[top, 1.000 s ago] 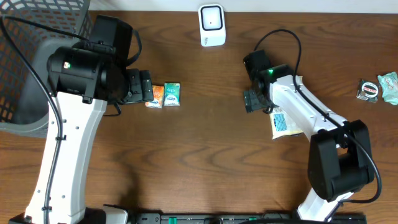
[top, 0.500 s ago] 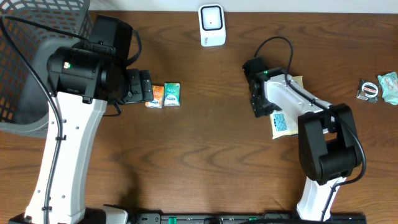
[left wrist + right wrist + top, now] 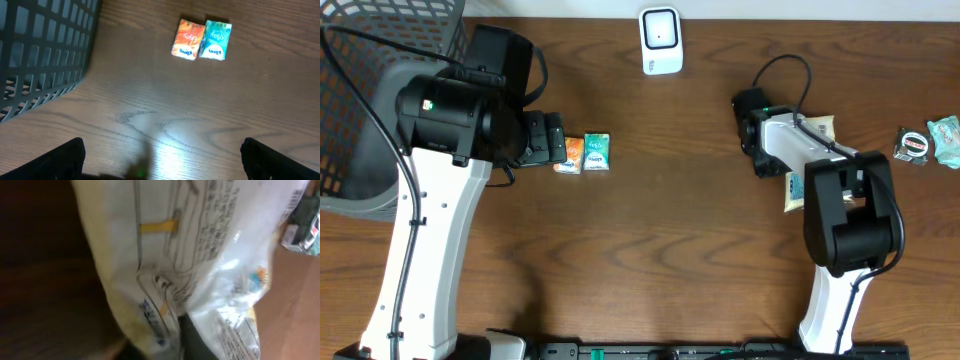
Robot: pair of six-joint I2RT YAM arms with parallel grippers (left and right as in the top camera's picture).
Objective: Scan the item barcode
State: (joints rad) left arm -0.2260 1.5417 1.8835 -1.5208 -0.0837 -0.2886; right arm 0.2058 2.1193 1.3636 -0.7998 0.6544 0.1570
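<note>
A: What does the top camera show that the wrist cameras miss?
B: The whole table (image 3: 650,260). The white scanner (image 3: 660,41) stands at the far edge, near the middle. Neither wrist camera sees it.
A: Where is the bag?
B: The crinkly bag (image 3: 818,127) is on the right side, mostly hidden under the right arm. Only its ends peek out. It is well apart from the scanner.
A: Can you see the right claw (image 3: 765,163) from above?
B: Only as a dark lump. Its own camera is so close that the bag fills the picture, white and yellow with tiny blurry print. The bag bunches up at the bottom edge, where the claw is closed tight and pinching it.
A: And the left claw (image 3: 162,162)?
B: Its two dark fingertips (image 3: 65,157) sit far apart in the bottom corners. It is spread wide and holds nothing. Ahead of it lie an orange packet (image 3: 187,39) and a teal packet (image 3: 215,40), side by side.
A: Anything else around?
B: A dark basket (image 3: 370,60) stands at the left. From above, the big left arm covers part of it. The left wrist camera sees its grid wall up close. At the far right edge a small roll (image 3: 913,145) sits just beside a green packet (image 3: 947,138).
</note>
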